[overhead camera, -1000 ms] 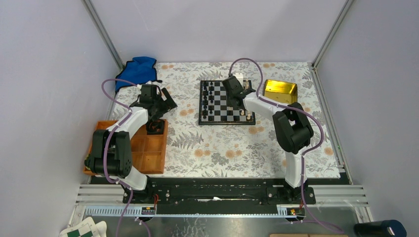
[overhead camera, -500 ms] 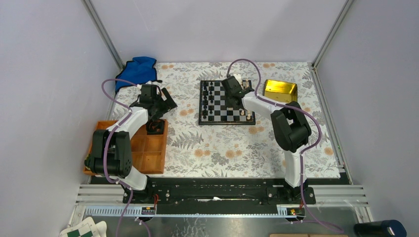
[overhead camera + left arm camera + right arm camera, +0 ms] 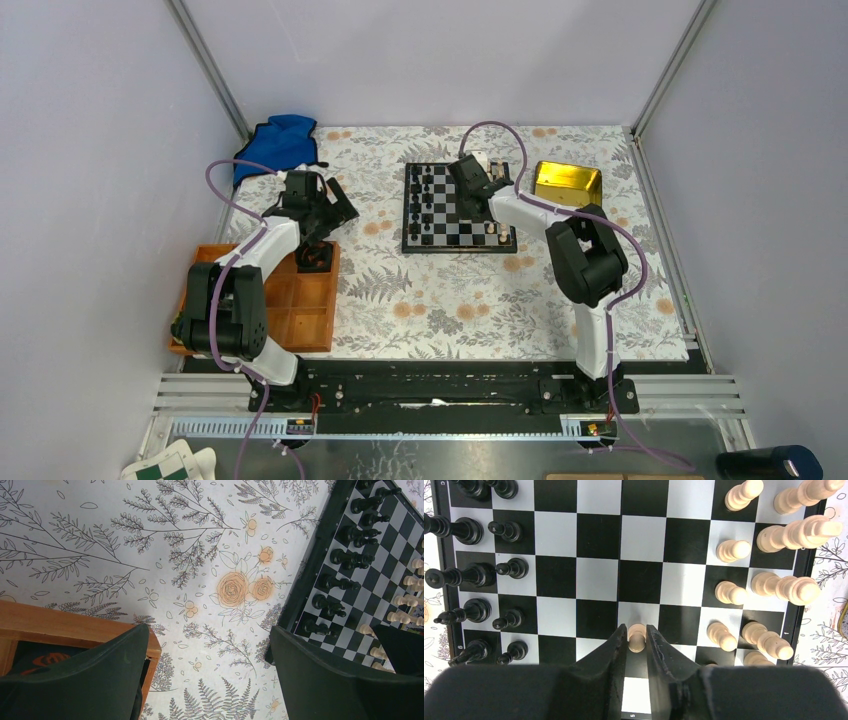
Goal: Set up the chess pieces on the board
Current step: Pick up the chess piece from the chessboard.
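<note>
The black-and-white board (image 3: 460, 247) lies at the back middle of the flowered cloth. Black pieces (image 3: 474, 572) stand in two rows on its left side, pale pieces (image 3: 784, 585) along its right side. My right gripper (image 3: 637, 630) hangs low over the board's near middle, its two fingers pressed against either side of a pale pawn (image 3: 637, 637) that stands on a white square. From above, the right gripper (image 3: 470, 180) covers the board's far right part. My left gripper (image 3: 209, 630) is wide open with nothing in it, over the cloth between the wooden tray (image 3: 60, 625) and the board (image 3: 310, 580).
An orange wooden compartment tray (image 3: 300, 300) sits at the left by my left arm. A gold tin (image 3: 567, 184) stands right of the board, a blue cloth (image 3: 280, 140) at the back left. A green-and-white checkered folded thing (image 3: 165, 467) lies off the table, bottom left.
My right arm has shifted slightly left over the board. The left arm has not moved.
</note>
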Available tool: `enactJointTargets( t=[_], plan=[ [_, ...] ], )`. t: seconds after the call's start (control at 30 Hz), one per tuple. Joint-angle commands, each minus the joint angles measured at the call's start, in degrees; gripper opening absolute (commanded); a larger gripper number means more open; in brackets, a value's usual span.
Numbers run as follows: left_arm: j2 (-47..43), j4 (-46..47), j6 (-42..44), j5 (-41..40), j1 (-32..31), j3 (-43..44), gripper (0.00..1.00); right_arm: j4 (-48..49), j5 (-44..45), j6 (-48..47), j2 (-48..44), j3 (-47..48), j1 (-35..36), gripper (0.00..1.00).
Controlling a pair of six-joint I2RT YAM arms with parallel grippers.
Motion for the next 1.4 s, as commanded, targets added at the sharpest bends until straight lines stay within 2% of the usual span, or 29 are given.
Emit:
enactJointTargets(
  t=[0.0, 0.2, 0.37, 0.77, 1.37],
  plan=[
    [0.5, 2.3, 0.8, 0.1, 0.4, 1.4, 0.99, 0.1, -0.5, 0.3, 0.4, 1.8, -0.6, 0.24],
    [0.5, 2.2, 0.8, 0.1, 0.4, 1.4, 0.99, 0.0, -0.6, 0.1, 0.5, 1.5, -0.7, 0.11],
    [0.4, 2.3, 0.7, 0.1, 0.4, 1.4, 0.99, -0.1, -0.2, -0.1, 0.0, 1.2, -0.7, 0.07],
    [-0.1, 2.3, 0.6, 0.2, 0.4, 1.4, 0.99, -1.3, -0.3, -0.8, -3.7, 1.9, -0.7, 0.06],
    [-0.9, 2.4, 0.7, 0.6, 0.4, 1.3, 0.99, -2.8, -1.1, -0.4, -10.9, -2.8, -0.6, 0.05]
  ],
)
